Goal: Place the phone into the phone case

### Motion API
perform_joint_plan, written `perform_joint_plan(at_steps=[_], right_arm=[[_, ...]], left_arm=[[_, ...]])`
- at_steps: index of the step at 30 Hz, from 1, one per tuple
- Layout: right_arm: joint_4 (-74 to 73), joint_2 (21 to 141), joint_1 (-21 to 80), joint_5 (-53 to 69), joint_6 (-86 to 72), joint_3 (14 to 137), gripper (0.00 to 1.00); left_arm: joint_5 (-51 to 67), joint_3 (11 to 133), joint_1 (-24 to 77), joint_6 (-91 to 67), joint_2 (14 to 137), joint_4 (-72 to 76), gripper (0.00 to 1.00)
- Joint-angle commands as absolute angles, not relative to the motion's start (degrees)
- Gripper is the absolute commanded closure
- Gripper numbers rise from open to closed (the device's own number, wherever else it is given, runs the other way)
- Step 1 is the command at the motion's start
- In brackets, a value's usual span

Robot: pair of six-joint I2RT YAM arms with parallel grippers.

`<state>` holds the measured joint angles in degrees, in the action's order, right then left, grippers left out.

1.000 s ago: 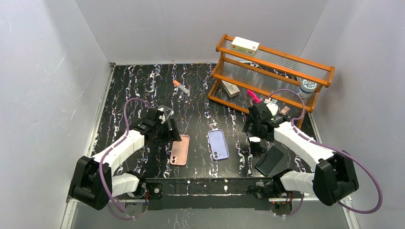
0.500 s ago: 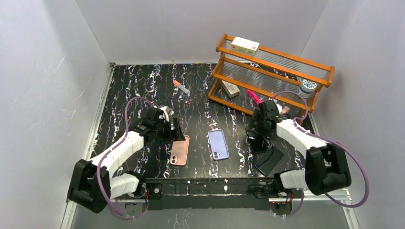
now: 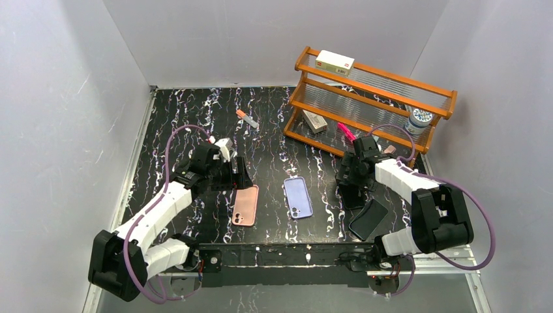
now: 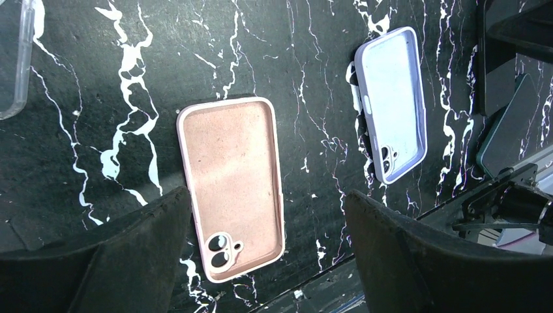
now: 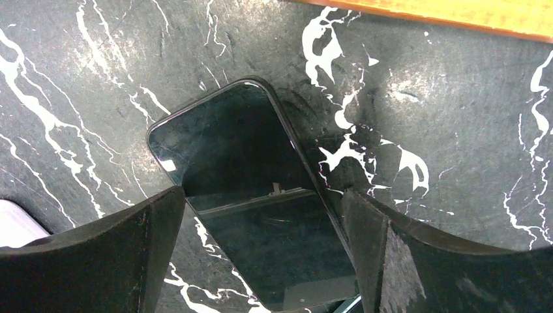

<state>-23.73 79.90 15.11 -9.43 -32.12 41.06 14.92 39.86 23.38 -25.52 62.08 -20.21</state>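
A black phone (image 5: 248,169) lies screen up on the black marbled table; in the top view (image 3: 355,198) it sits right of centre. My right gripper (image 5: 261,195) is open and hovers over it, with the phone's lower half between the fingers (image 3: 351,177). An empty pink case (image 4: 231,182) lies inside up near the front (image 3: 245,205). My left gripper (image 4: 266,194) is open and empty just above it (image 3: 233,175). An empty lavender case (image 4: 394,104) lies between the two arms (image 3: 298,197).
A dark teal case (image 3: 369,218) lies at the front right by the phone. A clear case (image 4: 13,65) lies left of the pink one. An orange rack (image 3: 372,98) with a box, marker and jar stands back right. A small orange tube (image 3: 246,119) lies further back.
My right arm has folded in closer while its gripper stays over the black phone. My left gripper has shifted slightly back and up above the pink case. No object has moved.
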Motion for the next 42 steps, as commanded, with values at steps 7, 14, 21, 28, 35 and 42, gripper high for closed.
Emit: perform_joint_plan(at_steps=[7,14,21,28,35,42], right_arm=[[-22.3,83.1,15.2,-0.4,-32.2,39.7,0.02],[-24.3,81.0,16.9,3.8,-32.6,38.5,0.02],[-28.2,79.6,19.2,3.4,-34.2,39.8,0.05],[-31.4,83.4,26.8,-2.2,-36.2,42.7,0.08],[-35.2,89.9,31.8,-11.6,-42.4,46.0,0.07],[-34.2,90.6,34.1,-13.7,-45.1,44.9,0.11]], left_arm=[[11.3,39.7,23.5,-25.1,60.3,-21.6,0.13],[11.5,40.0,23.5,-24.8,60.5,-21.9,0.14],[11.4,40.2,23.5,-24.5,60.5,-21.9,0.13],[11.3,40.2,23.5,-24.4,60.2,-21.9,0.13],[11.4,40.1,23.5,-24.4,59.9,-21.9,0.12],[11.3,40.2,23.5,-24.3,59.8,-22.1,0.11]])
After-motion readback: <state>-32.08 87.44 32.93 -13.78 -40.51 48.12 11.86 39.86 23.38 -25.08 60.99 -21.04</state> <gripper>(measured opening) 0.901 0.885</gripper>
